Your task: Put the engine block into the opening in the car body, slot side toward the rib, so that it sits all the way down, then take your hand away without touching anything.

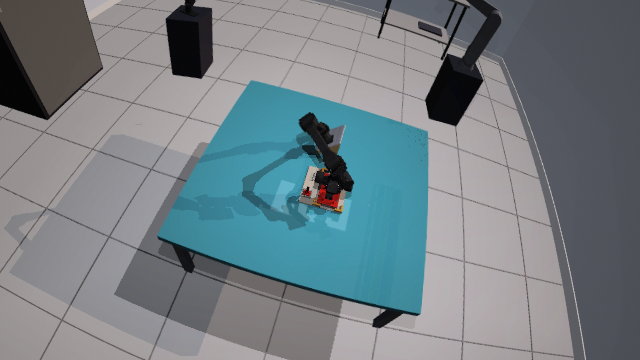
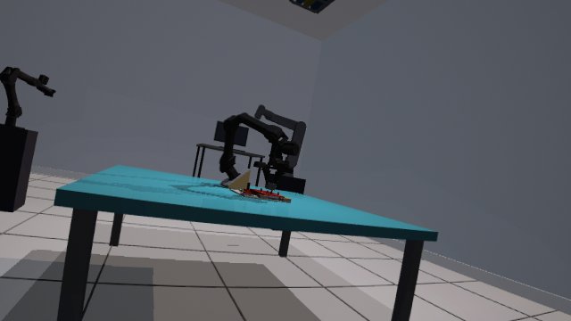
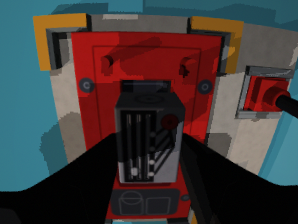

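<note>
The grey-black engine block [image 3: 150,145] is held between the fingers of my gripper [image 3: 148,139] [image 2: 270,185], over the middle of the red car body [image 3: 102,45] [image 1: 325,202] [image 2: 277,196]. Its face with dark slots, white dots and a red round spot shows in the wrist view. The dark opening [image 3: 145,86] shows only as a strip beyond the block's far edge; the rest of it is hidden under the block. The rib is not visible. How deep the block sits cannot be told.
The car body lies on a beige board [image 3: 64,120] with yellow corner brackets [image 3: 65,22]. A red part with a black lever stands in a grey frame [image 3: 241,102] to the right. A tilted grey panel [image 1: 338,136] stands near the arm's base on the blue table [image 1: 250,120].
</note>
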You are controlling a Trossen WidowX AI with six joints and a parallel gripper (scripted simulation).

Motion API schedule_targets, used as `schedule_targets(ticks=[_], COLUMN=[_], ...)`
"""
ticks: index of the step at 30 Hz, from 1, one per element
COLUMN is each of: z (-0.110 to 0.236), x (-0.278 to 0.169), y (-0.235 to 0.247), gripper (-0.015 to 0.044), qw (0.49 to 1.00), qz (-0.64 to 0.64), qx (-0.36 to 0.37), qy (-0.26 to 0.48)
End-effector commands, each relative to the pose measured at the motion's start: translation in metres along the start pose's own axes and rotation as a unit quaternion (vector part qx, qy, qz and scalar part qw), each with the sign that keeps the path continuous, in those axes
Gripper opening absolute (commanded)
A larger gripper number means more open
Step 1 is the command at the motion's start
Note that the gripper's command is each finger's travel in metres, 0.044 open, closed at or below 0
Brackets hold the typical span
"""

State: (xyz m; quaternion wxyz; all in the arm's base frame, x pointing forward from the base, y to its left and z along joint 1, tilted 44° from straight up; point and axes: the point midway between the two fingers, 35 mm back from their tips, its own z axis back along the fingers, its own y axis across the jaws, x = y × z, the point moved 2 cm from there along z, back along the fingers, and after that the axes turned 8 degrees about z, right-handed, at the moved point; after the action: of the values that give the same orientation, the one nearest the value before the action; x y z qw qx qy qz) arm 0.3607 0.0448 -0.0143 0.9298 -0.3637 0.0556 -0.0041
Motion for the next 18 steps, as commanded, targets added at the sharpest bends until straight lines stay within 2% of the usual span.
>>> schedule_targets(ticks=[1,18], z=[0.0008,0.0016], x=[0.0013,0.0029], y=[0.0002,0.0006], gripper=[0.016,0.016], qw=[1.0,1.0], qz=[-0.004,-0.006], qx=[0.0,0.0], qy=[-0.003,-0.003])
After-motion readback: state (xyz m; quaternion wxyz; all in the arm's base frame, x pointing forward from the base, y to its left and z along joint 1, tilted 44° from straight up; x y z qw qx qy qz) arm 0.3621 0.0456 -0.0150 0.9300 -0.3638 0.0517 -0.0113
